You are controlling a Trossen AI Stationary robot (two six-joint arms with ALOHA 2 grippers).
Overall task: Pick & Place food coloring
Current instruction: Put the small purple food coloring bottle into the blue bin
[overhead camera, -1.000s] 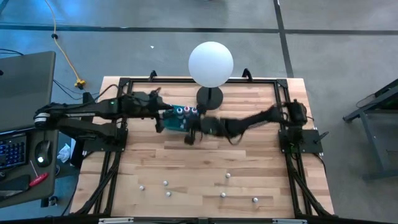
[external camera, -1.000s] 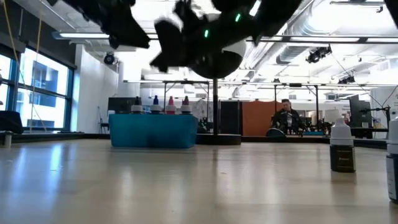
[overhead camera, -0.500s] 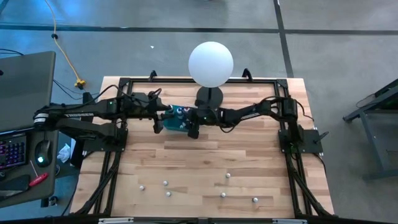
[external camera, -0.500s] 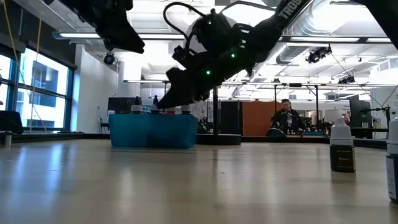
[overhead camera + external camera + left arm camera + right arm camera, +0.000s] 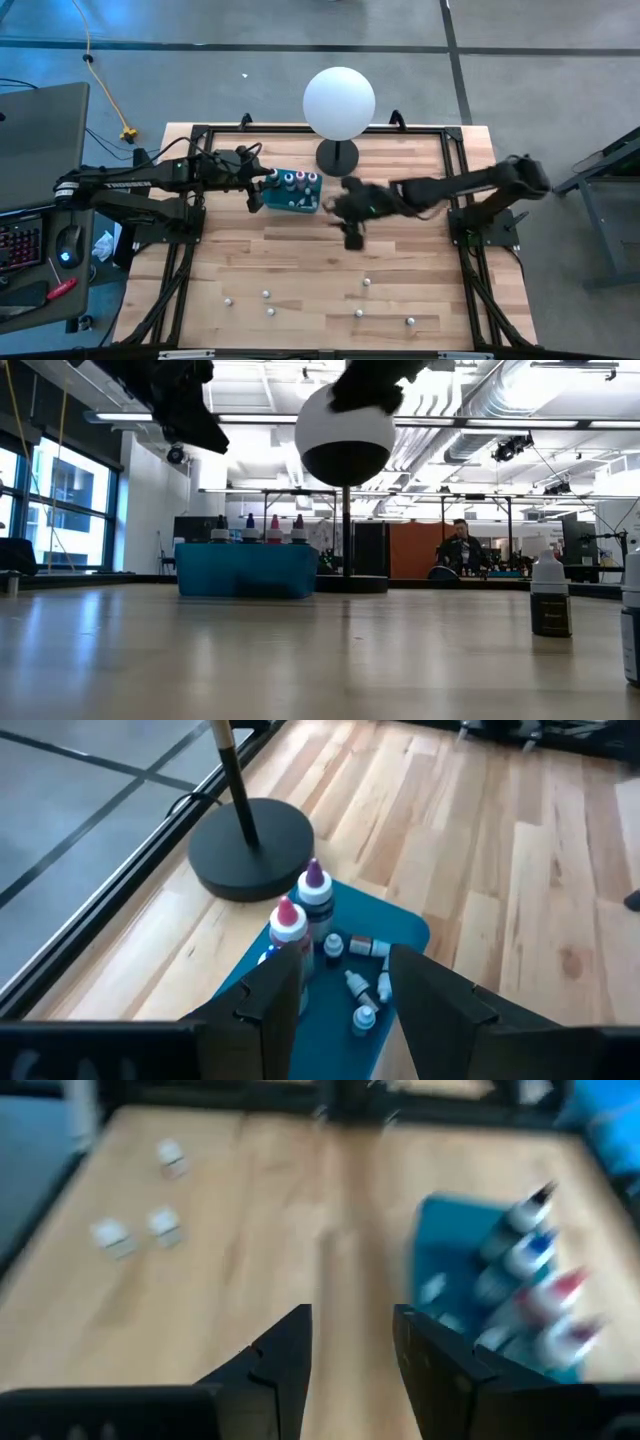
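Note:
The food coloring bottles (image 5: 298,181) stand upright in the teal tray (image 5: 280,204), next to the white globe's black base. Their coloured tops show above the tray wall (image 5: 245,570) in the low view. In the left wrist view, smaller bottles (image 5: 352,988) lie on the tray floor beside two upright ones (image 5: 300,910). My left gripper (image 5: 256,192) hovers open above the tray's left end, its fingers (image 5: 280,995) clear of it. My right gripper (image 5: 352,238) is open and empty, raised above the table to the right of the tray, on its near side.
Several more tiny bottles (image 5: 268,300) stand scattered on the wood near the table's near edge, two of them close in the low view (image 5: 548,598). The white globe on its black stand (image 5: 338,155) rises just beyond the tray. A black frame borders the table.
My right gripper swung down over the tray's near side. It then rose and drew back toward the table's right and near edges. The tray and its upright bottles stand as before.

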